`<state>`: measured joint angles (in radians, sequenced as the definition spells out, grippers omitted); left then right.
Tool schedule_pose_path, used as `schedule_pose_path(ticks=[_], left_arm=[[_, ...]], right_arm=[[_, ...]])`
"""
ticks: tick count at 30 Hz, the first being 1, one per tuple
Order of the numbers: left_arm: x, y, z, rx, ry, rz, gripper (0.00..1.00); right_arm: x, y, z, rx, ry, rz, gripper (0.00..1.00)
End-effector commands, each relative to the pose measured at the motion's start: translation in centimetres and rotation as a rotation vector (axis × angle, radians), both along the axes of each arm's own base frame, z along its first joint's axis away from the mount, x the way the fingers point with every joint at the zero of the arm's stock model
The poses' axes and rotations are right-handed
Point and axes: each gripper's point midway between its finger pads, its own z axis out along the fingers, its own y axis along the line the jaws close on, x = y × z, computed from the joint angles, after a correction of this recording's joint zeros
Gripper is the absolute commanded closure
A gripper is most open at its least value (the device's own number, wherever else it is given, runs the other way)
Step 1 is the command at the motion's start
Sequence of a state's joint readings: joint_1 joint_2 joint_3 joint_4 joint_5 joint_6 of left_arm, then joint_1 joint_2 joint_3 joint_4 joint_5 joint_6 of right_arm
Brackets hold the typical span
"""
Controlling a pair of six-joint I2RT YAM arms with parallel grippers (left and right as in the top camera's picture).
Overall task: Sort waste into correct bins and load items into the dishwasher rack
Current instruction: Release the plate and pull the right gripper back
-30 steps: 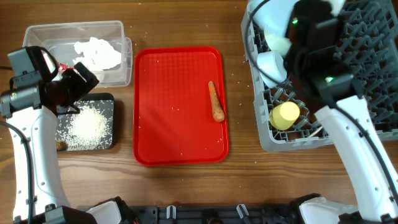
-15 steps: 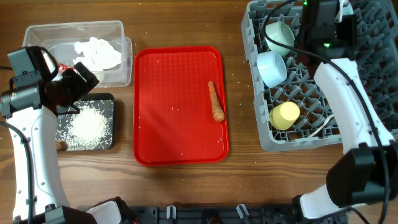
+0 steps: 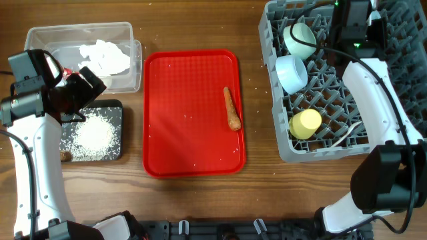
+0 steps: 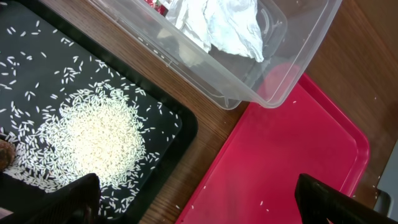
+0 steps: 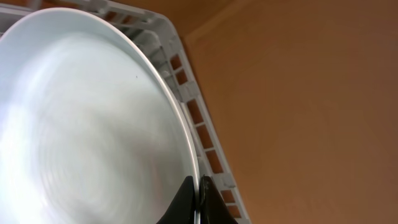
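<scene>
At the table's right end, grey dishwasher rack (image 3: 400,80), largest thing present. Right gripper (image 5: 198,202) at its far side, jaws closed tight on the rim of the pale blue plate (image 5: 87,124); plate stands on edge against the rack's outer wall in the wrist view. Centre: red tray (image 3: 187,113), a few stray grains on it. Far left: clear tub (image 3: 40,40), with the black tray (image 3: 113,152) just in front of it. Left gripper (image 4: 199,200) hangs over the back edge of the black tray, jaws spread fully apart, holding nothing, touching nothing. In the rack, two pale blue bowls, one (image 3: 300,40) behind the other (image 3: 291,72), both tipped on their sides among the pegs; yellow cup (image 3: 305,124) nearer the front. Carrot (image 3: 231,109) lies lengthwise on the red tray's right half. Crumpled tissue (image 3: 103,57) in the tub. Rice (image 3: 92,137) heaped on the black tray; brown lump (image 3: 65,155) at that tray's front left corner.
</scene>
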<state>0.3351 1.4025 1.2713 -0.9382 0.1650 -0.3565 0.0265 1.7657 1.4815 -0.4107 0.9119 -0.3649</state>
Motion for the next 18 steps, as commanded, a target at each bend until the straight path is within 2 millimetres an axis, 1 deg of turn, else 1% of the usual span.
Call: schedule_pose_path(ticks=[1, 2, 3, 4, 5, 6, 7, 9, 10, 12, 13, 14, 15, 17, 18], left_arm=[[0.2, 0.2, 0.6, 0.014, -0.016, -0.006, 0.0], [0.2, 0.2, 0.6, 0.014, -0.016, -0.006, 0.0], [0.2, 0.2, 0.6, 0.014, -0.016, -0.006, 0.0], [0.2, 0.2, 0.6, 0.014, -0.016, -0.006, 0.0], [0.2, 0.2, 0.6, 0.014, -0.016, -0.006, 0.0], [0.2, 0.2, 0.6, 0.014, -0.016, -0.006, 0.0], [0.2, 0.2, 0.6, 0.014, -0.016, -0.006, 0.0], [0.2, 0.2, 0.6, 0.014, -0.016, -0.006, 0.0], [0.2, 0.2, 0.6, 0.013, -0.016, -0.006, 0.0], [0.2, 0.2, 0.6, 0.014, -0.016, -0.006, 0.0], [0.2, 0.2, 0.6, 0.014, -0.016, -0.006, 0.0], [0.2, 0.2, 0.6, 0.014, -0.016, -0.006, 0.0], [0.2, 0.2, 0.6, 0.014, -0.016, -0.006, 0.0], [0.2, 0.2, 0.6, 0.014, -0.016, -0.006, 0.0], [0.2, 0.2, 0.6, 0.014, -0.016, -0.006, 0.0]], right_arm=[[0.7, 1.0, -1.2, 0.037, 0.015, 0.045, 0.86], [0.7, 1.1, -1.3, 0.04, 0.019, 0.05, 0.71], [0.7, 1.2, -1.5, 0.043, 0.027, 0.053, 0.47], [0.7, 1.1, -1.5, 0.039, 0.035, 0.056, 0.28], [0.7, 1.1, -1.5, 0.04, 0.033, 0.055, 0.21], [0.7, 1.1, -1.5, 0.045, 0.026, 0.051, 0.12], [0.7, 1.1, -1.5, 0.059, 0.004, 0.04, 0.07], [0.6, 1.3, -1.0, 0.079, -0.036, 0.027, 0.04], [0.5, 1.8, -0.3, 0.097, -0.076, 0.025, 0.04], [0.1, 3.7, 1.0, 0.148, -0.151, 0.035, 0.02], [-0.1, 6.2, 1.6, 0.201, -0.18, 0.079, 0.0], [-0.4, 9.2, 1.7, 0.26, -0.187, 0.141, 0.0], [-0.6, 11.3, 1.6, 0.306, -0.185, 0.186, 0.0], [-1.7, 18.1, 0.3, 0.477, -0.12, 0.346, 0.0], [-2.4, 20.7, -0.4, 0.533, -0.071, 0.415, 0.0]])
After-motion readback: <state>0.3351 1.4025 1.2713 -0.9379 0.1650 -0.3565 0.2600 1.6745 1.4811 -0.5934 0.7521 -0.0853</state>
